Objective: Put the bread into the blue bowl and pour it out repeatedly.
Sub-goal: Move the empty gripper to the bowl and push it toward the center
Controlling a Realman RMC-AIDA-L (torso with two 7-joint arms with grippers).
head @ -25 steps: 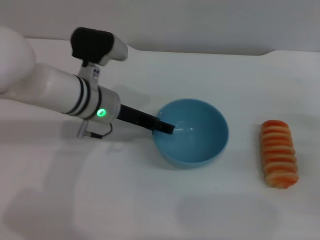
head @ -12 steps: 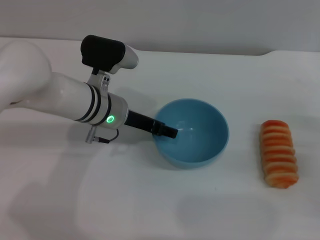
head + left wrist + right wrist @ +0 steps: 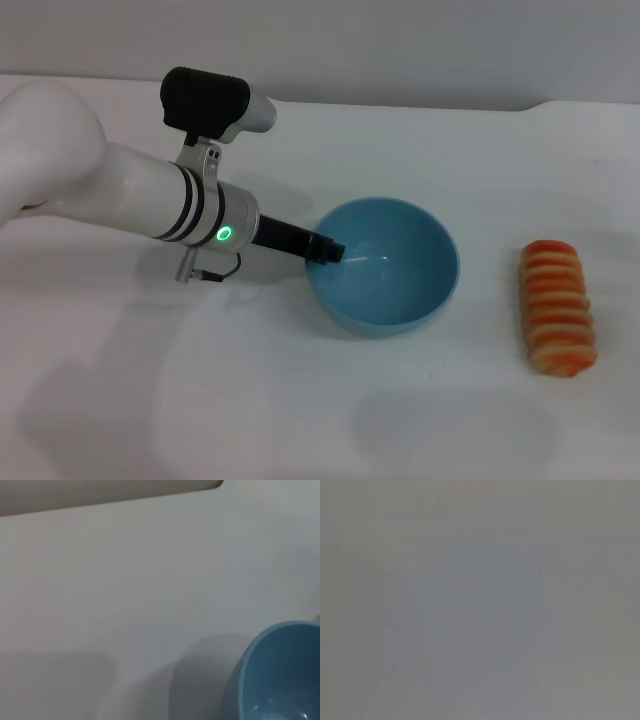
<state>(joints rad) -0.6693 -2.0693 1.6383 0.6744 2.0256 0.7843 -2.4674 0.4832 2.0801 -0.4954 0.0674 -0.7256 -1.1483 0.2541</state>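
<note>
The blue bowl (image 3: 385, 270) stands upright and empty at the middle of the white table. Part of it also shows in the left wrist view (image 3: 280, 675). The bread (image 3: 558, 306), striped orange-red and cream, lies on the table to the right of the bowl, apart from it. My left gripper (image 3: 325, 248) reaches in from the left, and its dark tip is at the bowl's left rim. Whether it holds the rim cannot be made out. My right gripper is out of view; the right wrist view shows only a plain grey surface.
The white table (image 3: 300, 410) runs across the whole head view, with its back edge (image 3: 420, 104) against a grey wall. My left arm's white forearm (image 3: 130, 200) lies over the table's left part.
My left arm has shifted to the right and turned a little. The gripper tip is still at the bowl's left rim. The bowl and the bread have stayed put.
</note>
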